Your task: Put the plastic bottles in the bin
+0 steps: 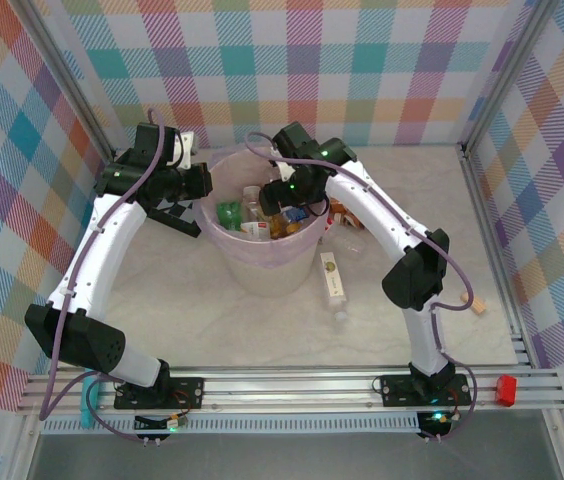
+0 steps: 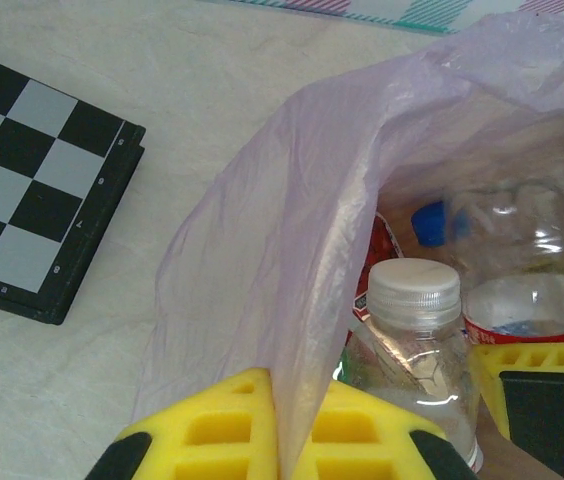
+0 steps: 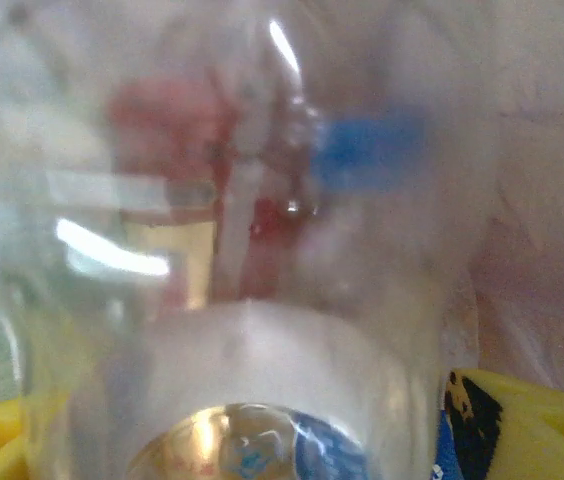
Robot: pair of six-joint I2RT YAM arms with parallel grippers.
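The pale pink bin [image 1: 262,268] with its lilac bag [image 2: 292,230] stands mid-table and holds several plastic bottles, among them a green one [image 1: 229,215] and a clear white-capped one [image 2: 414,300]. My left gripper [image 2: 280,425] is shut on the bag's edge at the bin's left rim [image 1: 205,186]. Over the bin's mouth, my right gripper [image 1: 297,203] is open around a clear bottle [image 3: 262,300], which blurs most of the right wrist view. Its yellow fingers [image 3: 527,430] sit on either side of the bottle. A yellow-labelled bottle [image 1: 333,277] lies on the table right of the bin. Another bottle [image 1: 347,216] lies behind it.
The black-and-white checkerboard [image 2: 32,190] lies flat left of the bin, close to my left gripper. A small tan piece [image 1: 478,307] rests near the right wall. A red block [image 1: 505,390] sits on the front rail. Plaid walls close in three sides.
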